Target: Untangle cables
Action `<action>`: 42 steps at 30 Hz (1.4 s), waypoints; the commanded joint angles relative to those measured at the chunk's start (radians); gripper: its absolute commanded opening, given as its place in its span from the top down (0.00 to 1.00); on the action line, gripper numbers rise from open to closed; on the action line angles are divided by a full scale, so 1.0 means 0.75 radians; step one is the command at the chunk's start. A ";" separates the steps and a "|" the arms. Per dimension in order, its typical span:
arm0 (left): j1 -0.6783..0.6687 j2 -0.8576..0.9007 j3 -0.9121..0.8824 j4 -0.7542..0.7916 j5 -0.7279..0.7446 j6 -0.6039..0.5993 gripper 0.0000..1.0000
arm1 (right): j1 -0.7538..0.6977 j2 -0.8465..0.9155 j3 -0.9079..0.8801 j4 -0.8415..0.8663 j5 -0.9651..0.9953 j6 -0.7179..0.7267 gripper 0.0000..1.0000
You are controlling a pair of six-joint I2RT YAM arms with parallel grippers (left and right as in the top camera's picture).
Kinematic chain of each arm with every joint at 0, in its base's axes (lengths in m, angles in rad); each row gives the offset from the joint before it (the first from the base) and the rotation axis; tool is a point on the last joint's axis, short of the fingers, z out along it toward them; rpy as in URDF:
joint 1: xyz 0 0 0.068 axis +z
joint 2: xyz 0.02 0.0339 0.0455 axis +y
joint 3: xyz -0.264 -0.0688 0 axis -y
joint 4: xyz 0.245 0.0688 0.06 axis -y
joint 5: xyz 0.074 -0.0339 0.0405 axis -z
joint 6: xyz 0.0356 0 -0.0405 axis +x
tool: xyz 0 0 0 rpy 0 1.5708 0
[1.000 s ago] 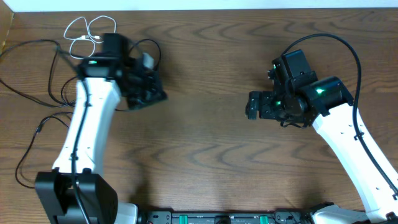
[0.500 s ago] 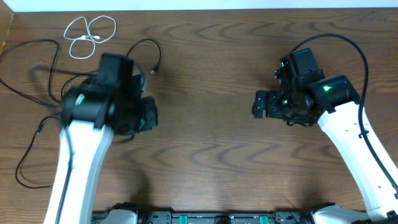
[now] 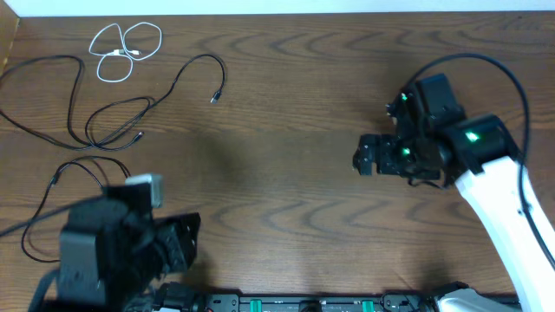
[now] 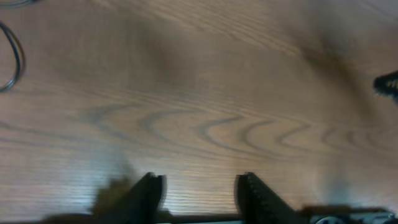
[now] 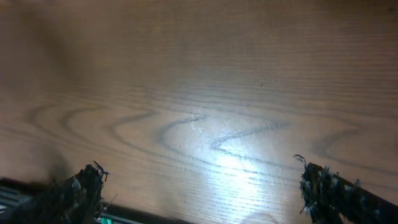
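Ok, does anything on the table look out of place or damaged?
Nothing looks damaged or spilled. The white cable lies coiled on its own at the far left corner; the black cables sprawl near it, overlapping in places, one running under the left arm.

The table (image 3: 286, 130) is brown wood with bold grain, smooth and faintly glossy where light falls. The black cables (image 3: 201, 57) look matt and rubbery, the white cable (image 3: 121, 55) smooth plastic. The right gripper (image 5: 205, 196) has fingertips (image 5: 78, 190) covered in rough, frayed black padding.
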 commanded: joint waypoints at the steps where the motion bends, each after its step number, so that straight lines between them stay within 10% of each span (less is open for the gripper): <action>1: -0.005 -0.068 -0.013 -0.016 -0.017 -0.008 0.19 | 0.005 -0.116 -0.001 -0.039 -0.012 -0.047 0.01; 3: -0.005 -0.097 -0.013 -0.016 -0.017 -0.008 0.07 | 0.014 -0.171 -0.001 -0.075 -0.008 -0.083 0.01; 42: -0.005 -0.109 -0.013 -0.016 -0.017 -0.008 0.06 | 0.084 -0.505 -0.001 -0.191 0.166 -0.107 0.01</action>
